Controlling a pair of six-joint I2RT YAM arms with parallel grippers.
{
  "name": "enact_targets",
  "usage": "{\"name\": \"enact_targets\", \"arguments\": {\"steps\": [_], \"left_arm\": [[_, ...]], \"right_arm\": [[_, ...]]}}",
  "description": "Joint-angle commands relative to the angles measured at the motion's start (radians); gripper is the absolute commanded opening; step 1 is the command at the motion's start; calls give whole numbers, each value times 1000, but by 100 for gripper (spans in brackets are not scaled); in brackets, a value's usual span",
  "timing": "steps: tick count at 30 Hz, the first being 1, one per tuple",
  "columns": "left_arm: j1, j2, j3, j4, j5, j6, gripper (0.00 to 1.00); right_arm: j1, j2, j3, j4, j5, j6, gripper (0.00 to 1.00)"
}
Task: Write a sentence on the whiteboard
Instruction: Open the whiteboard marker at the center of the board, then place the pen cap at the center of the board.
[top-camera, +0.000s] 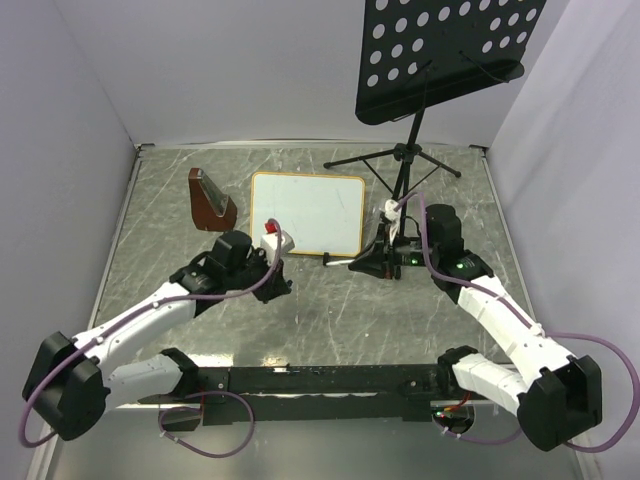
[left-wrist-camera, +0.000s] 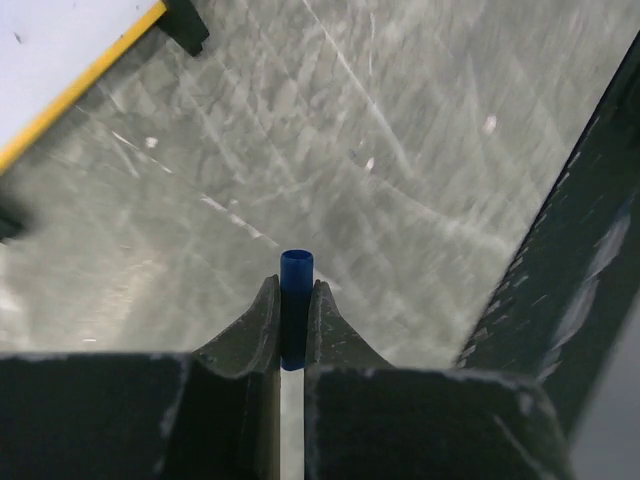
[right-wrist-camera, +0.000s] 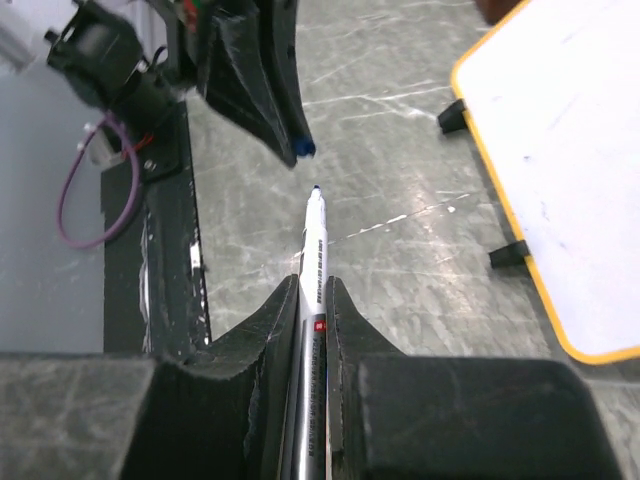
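A table (top-camera: 330, 320) with a grey, marble-patterned top, crossed by many pale scratches, is enclosed on three sides by plain white panels: a left wall (top-camera: 60, 150), a far wall (top-camera: 230, 70) and a right wall (top-camera: 585, 150). A thin metal strip (top-camera: 300, 143) is seen along the table's far edge. At the far right a black music stand (top-camera: 440, 50) is set up, its perforated plate tilted above a thin post and spread tripod legs (top-camera: 400, 158). A brown wooden block (top-camera: 210, 203) is placed at the far left of the tabletop. Soft, even light is cast over everything, and no hard shadows are thrown.
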Motion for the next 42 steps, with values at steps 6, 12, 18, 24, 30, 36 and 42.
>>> {"name": "enact_targets", "arguments": {"steps": [6, 12, 18, 24, 30, 36, 42], "left_arm": [[-182, 50, -137, 306, -230, -706, 1], [-253, 166, -108, 228, -452, -772, 1], [-281, 249, -97, 232, -561, -801, 10], [-285, 246, -112, 219, -587, -830, 48], [-249, 66, -48, 133, -617, -761, 75], [164, 22, 23, 237, -113, -506, 99], [448, 262, 243, 240, 133, -354, 97]], "right_arm": [[-46, -41, -6, 82, 21, 99, 0], [-49, -21, -2, 76, 16, 93, 0], [-60, -18, 1, 72, 22, 87, 0], [-65, -6, 4, 70, 15, 87, 0], [-74, -6, 11, 62, -11, 75, 0], [-85, -3, 23, 24, -77, 14, 0], [-89, 1, 28, 7, -97, -6, 0]]}}
